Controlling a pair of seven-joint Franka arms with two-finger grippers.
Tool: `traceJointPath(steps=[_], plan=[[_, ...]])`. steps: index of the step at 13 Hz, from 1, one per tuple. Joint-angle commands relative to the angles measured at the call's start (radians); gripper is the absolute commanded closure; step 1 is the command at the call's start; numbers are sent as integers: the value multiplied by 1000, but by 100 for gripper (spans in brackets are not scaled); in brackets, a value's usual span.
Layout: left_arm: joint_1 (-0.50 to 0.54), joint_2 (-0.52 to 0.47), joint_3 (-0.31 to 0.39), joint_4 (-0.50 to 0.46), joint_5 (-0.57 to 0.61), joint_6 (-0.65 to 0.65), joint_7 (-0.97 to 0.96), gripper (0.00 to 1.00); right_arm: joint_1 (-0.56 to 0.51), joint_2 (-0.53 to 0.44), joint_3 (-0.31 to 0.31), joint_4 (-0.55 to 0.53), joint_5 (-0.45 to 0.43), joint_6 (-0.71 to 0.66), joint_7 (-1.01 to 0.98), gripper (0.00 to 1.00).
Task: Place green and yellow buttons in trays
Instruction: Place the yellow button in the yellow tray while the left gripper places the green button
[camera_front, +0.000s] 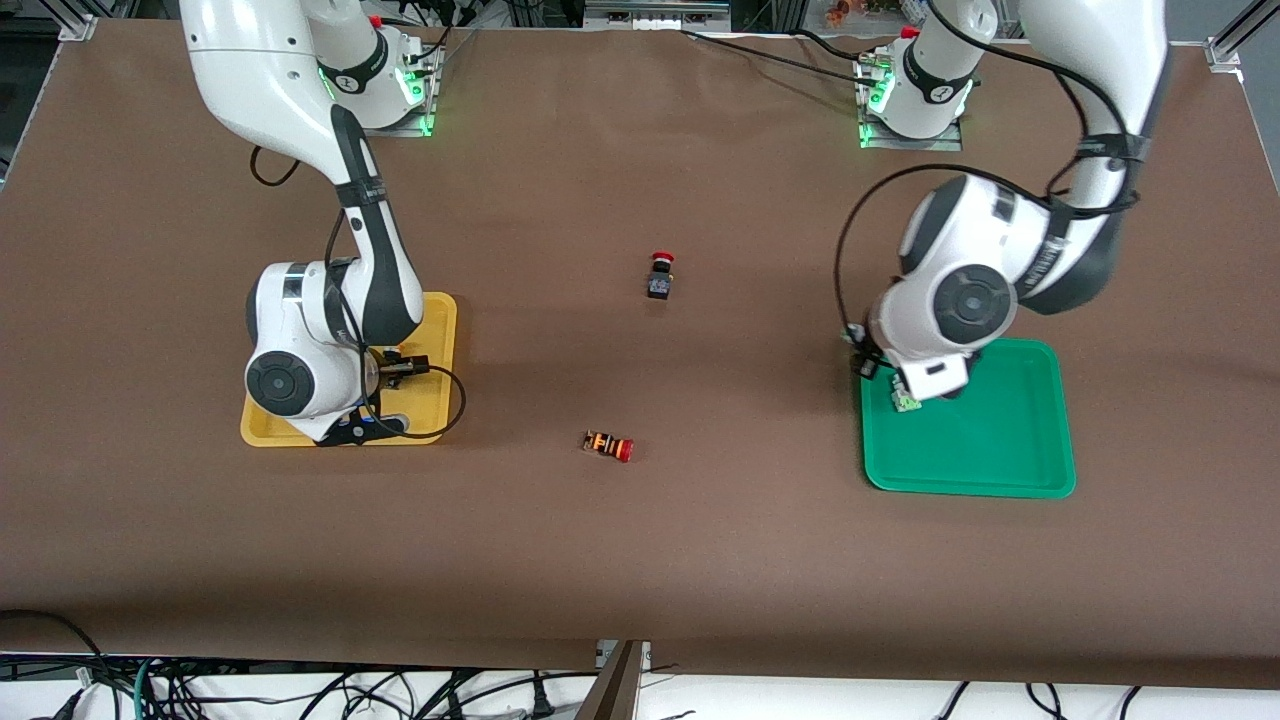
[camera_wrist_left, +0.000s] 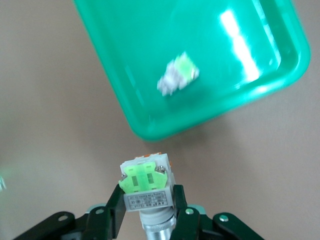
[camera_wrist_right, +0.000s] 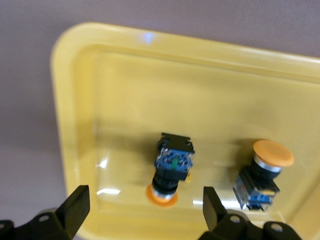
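The right gripper (camera_wrist_right: 142, 210) hangs low over the yellow tray (camera_wrist_right: 75, 100) with its fingers spread wide and nothing between them. Below its fingers, two yellow-capped buttons lie in the tray: one (camera_wrist_right: 170, 167) directly under the gap, the other (camera_wrist_right: 262, 175) beside it. Between the two arms, a red-capped black switch (camera_front: 660, 275) and a red-capped orange-striped switch (camera_front: 608, 445) lie on the table. The left gripper (camera_wrist_left: 147, 210) is clenched on a green button (camera_wrist_left: 145, 182), just at the edge of the green tray (camera_wrist_left: 280, 70), where a second green button (camera_wrist_left: 177, 80) lies.
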Motion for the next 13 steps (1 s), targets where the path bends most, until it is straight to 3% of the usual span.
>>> traceJointPath(steps=[1, 3, 5, 9, 10, 11, 13], plan=[[110, 9, -14, 8, 43, -15, 291, 83, -69, -71, 46, 17, -32, -85, -3, 0], [213, 41, -14, 4, 45, 12, 525, 72, -222, -148, 200, 8, -130, -124, -3, 0], [274, 102, -14, 1, 45, 70, 721, 72, -365, -225, 328, 2, -198, -194, -3, 0], [293, 193, -12, -15, 72, 205, 829, 71, -454, -418, 386, -42, -255, -277, -14, 0], [304, 196, -11, -15, 98, 227, 862, 39, -468, -477, 402, -58, -256, -285, -14, 0], [307, 194, -11, -10, 110, 227, 872, 0, -472, -519, 403, -53, -259, -298, -14, 0], [304, 156, -21, -2, 124, 189, 872, 0, -499, -610, 403, -49, -267, -300, -14, 0]])
